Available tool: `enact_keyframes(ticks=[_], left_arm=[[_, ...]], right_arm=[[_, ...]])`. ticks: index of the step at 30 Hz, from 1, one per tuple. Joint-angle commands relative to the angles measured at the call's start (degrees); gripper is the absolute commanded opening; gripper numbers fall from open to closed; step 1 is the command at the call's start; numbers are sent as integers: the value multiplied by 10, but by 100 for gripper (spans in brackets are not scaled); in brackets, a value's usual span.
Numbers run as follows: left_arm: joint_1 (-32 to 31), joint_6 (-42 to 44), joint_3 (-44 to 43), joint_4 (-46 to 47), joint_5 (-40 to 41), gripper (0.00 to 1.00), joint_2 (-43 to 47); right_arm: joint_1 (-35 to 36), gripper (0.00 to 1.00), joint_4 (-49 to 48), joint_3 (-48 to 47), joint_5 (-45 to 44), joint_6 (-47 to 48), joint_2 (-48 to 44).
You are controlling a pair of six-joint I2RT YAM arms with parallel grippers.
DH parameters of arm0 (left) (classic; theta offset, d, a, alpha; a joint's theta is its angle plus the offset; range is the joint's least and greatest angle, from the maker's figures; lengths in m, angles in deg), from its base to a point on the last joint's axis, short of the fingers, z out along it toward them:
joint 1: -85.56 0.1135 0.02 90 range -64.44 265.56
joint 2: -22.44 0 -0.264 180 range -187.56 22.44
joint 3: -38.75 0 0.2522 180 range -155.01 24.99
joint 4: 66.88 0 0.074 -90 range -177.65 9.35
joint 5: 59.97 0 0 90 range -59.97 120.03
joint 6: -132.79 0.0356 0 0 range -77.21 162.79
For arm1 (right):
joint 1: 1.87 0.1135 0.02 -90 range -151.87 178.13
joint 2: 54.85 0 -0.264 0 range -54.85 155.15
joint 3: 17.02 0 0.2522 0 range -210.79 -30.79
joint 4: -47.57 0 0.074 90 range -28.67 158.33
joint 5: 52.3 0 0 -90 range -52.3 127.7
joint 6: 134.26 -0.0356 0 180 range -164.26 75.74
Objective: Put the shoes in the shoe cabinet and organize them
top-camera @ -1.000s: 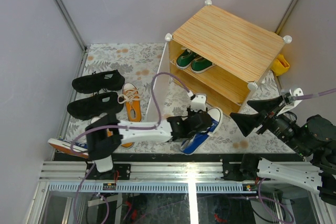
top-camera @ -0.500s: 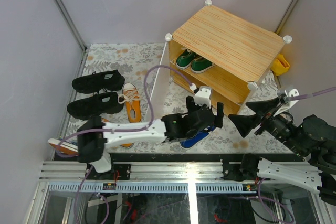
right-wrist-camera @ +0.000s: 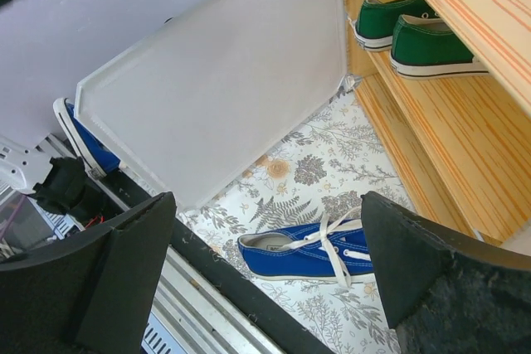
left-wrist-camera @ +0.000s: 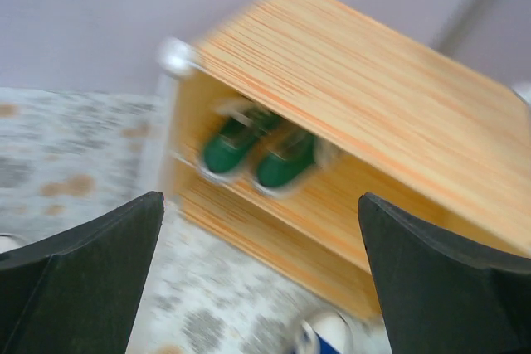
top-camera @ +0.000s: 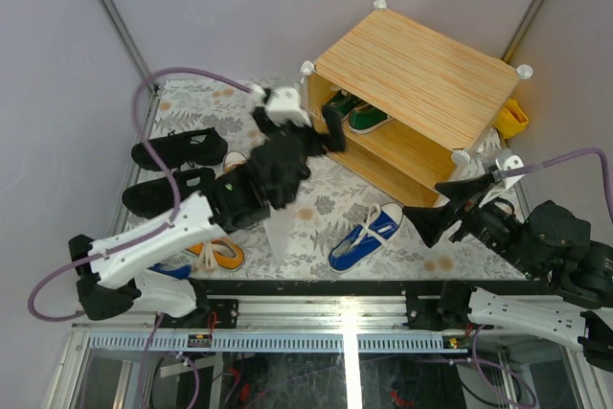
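Note:
The shoe cabinet stands at the back right with its white door swung open. A green pair sits on its upper shelf. One blue shoe lies on the floral floor in front of the cabinet, free of both grippers. My left gripper hangs open and empty, raised near the cabinet's left corner and facing the green pair. My right gripper is open just right of the blue shoe. Two black shoes lie at the left.
An orange shoe and a second blue shoe lie near the front left, partly under my left arm. Something yellow-orange sits behind the cabinet's right corner. Walls close in on both sides, and a metal rail runs along the front.
My left gripper opened and let go of the blue shoe, then rose and swung back-left toward the cabinet's front. The blue shoe stays on the floor. My right gripper edged left.

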Motion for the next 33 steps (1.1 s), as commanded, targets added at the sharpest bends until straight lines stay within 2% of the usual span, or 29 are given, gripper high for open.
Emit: enact_keyframes(ticks=[1, 4, 9, 13, 17, 21, 26, 33], left_arm=[[128, 19, -25, -40, 23, 100, 61], [253, 1, -18, -66, 15, 100, 117], [382, -51, 28, -146, 36, 99, 180], [468, -165, 111, -235, 3, 94, 201], [558, -284, 179, -306, -33, 82, 203], [641, -385, 217, -351, -58, 80, 205], [700, -519, 232, -433, -48, 84, 194], [766, -660, 275, -534, -58, 89, 188]], right_arm=[[1, 100, -38, -7, 16, 12, 16], [1, 99, -36, -7, 21, 11, 22], [1, 99, -52, 7, 34, 14, 26], [1, 99, -61, 3, 52, 19, 41], [1, 99, -56, -1, 74, 18, 50], [1, 99, -49, 6, 85, 10, 41], [1, 99, -55, 23, 93, -6, 19], [1, 99, -52, 24, 108, -15, 14]])
